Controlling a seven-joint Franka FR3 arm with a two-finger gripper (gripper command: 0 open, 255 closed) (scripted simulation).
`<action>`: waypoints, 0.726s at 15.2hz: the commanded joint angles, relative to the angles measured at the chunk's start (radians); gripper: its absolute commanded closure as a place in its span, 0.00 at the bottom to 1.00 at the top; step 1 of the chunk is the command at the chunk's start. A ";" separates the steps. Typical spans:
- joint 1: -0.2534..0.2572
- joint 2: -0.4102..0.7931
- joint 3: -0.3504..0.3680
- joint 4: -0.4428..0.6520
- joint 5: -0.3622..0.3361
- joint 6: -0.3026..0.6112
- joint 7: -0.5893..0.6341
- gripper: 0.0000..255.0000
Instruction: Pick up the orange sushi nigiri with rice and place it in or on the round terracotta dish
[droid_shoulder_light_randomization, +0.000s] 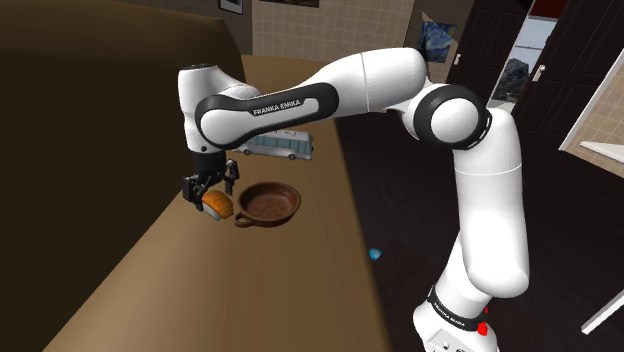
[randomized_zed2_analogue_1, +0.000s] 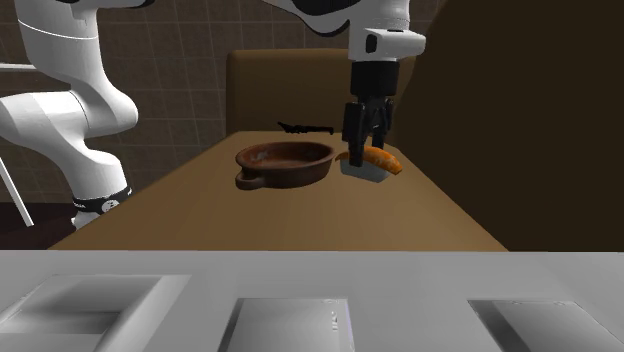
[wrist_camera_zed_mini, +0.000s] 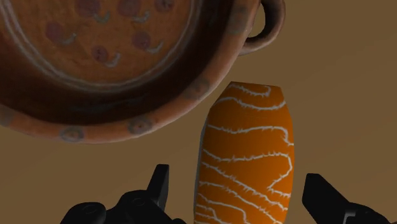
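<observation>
Brown table (droid_shoulder_light_randomization: 150, 280) is long and narrow. Along the shoulder view's left it butts vs a tall dark brown panel (droid_shoulder_light_randomization: 90, 120); the opposite long edge drops off to the floor. Free tabletop lies toward the near end in both ext. views, w/ a grey counter (randomized_zed2_analogue_1: 300, 300) in the foreground of the second exterior view. A toy bus (droid_shoulder_light_randomization: 278, 146) sits farther back on the table, well apart from the gripper.

Gripper (droid_shoulder_light_randomization: 212, 185) hangs pointing down, close to the panel side. Fingers (wrist_camera_zed_mini: 159, 184) are spread wide w/ the sushi nigiri (wrist_camera_zed_mini: 248, 153) between them. Wrist view shows a gap on both sides, so nothing is gripped.

Nigiri lies on the table just beside the dish (droid_shoulder_light_randomization: 285, 188), on the panel side, apart from the rim by a strip of table. Topping is bright orange w/ thin white wavy lines, a long rounded oval. A pale rice base shows under it in the second exterior view.

Dish is round, reddish-brown, w/ faint painted marks inside and a small loop handle (wrist_camera_zed_mini: 270, 25) near the nigiri's far end.
</observation>
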 joint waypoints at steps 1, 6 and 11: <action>0.000 0.009 -0.002 -0.021 -0.004 0.030 0.003 0.00; 0.000 0.009 -0.002 -0.021 -0.004 0.030 0.003 0.00; 0.000 0.009 -0.002 -0.021 -0.004 0.030 0.003 1.00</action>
